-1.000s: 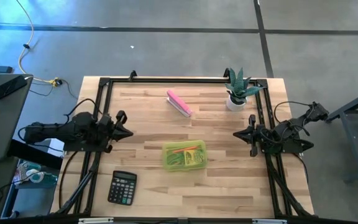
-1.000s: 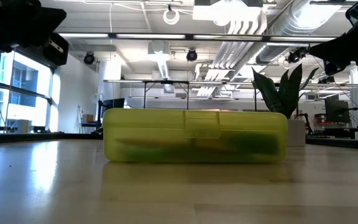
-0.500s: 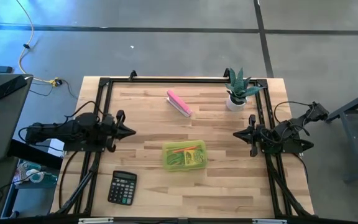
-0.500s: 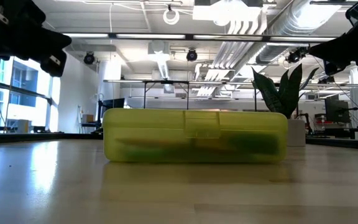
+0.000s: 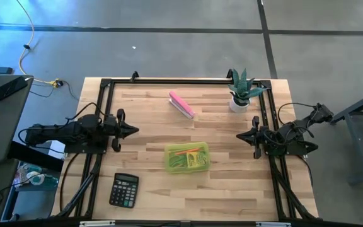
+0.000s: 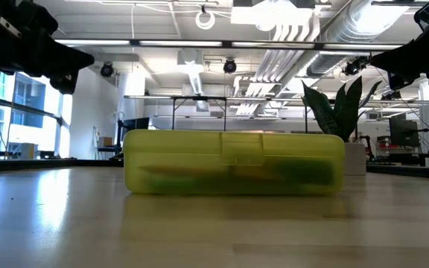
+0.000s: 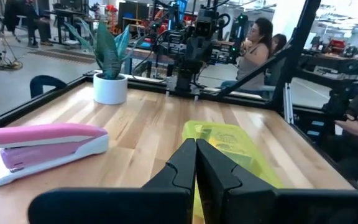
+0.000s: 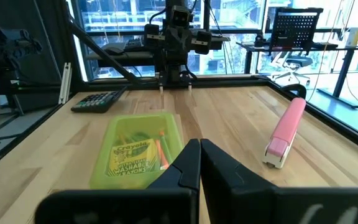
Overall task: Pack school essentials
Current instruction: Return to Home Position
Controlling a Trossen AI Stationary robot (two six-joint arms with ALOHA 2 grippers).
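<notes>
Since a second ago the left gripper (image 5: 133, 130) has edged slightly toward the middle of the wooden table (image 5: 232, 189); nothing else has shifted.

From above, the right gripper (image 5: 239, 135) waits at the right edge. Between the arms lies the translucent yellow-green plastic supply box (image 5: 186, 157), lid shut, with the crayon box (image 5: 198, 158) showing through. Well apart from it are a pink bar-shaped stapler (image 5: 182, 104) on the far side, a green potted plant (image 5: 241, 91) far right, and a black calculator (image 5: 124, 190) near left.

At table height, the closed box fills the middle, hiding part of the plant's pot.

Left wrist view: fingers pressed together, empty; a seated person (image 7: 253, 50) sits beyond the table.

Right wrist view: fingers likewise closed on nothing.
</notes>
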